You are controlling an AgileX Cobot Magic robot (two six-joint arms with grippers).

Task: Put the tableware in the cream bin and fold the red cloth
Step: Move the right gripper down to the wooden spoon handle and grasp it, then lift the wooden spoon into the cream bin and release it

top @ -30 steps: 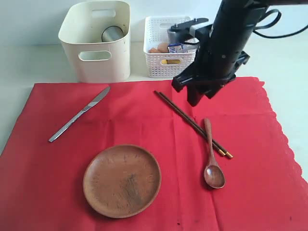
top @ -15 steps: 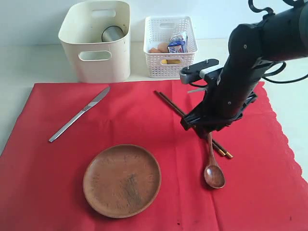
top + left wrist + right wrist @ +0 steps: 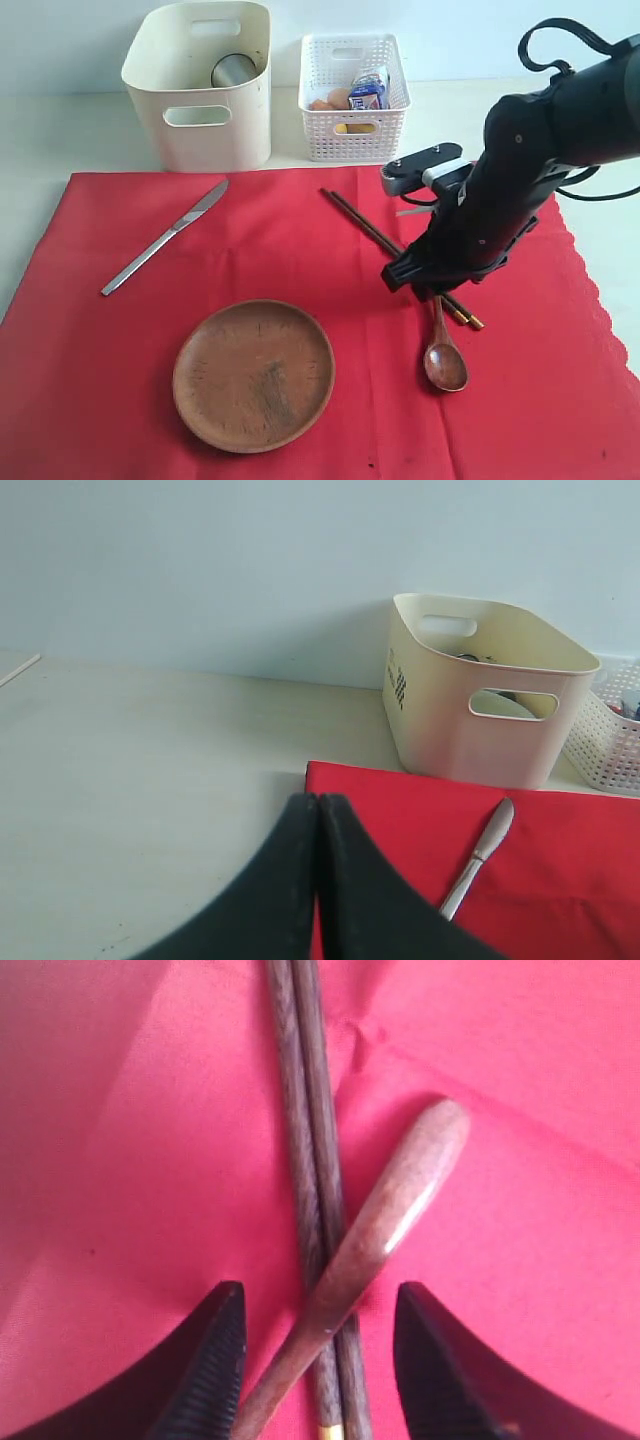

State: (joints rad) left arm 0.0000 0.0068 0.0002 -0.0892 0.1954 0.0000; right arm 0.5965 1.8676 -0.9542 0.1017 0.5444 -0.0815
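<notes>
The red cloth lies spread flat. On it rest the silver knife, the round brown plate, the dark chopsticks and the wooden spoon, whose handle crosses over the chopsticks. My right gripper is low over that crossing, open, with the spoon handle and chopsticks between its fingers. The cream bin holds the steel cup. My left gripper is shut and empty, off the cloth's corner, with the knife and bin ahead. The white bowl is not in view.
A white lattice basket with food items and a milk carton stands right of the bin. Bare pale tabletop surrounds the cloth. The cloth's scalloped edge runs along the right.
My right arm has come down from near the basket toward the front, lowering its gripper over the crossed spoon handle and chopsticks. Nothing on the cloth has shifted.
</notes>
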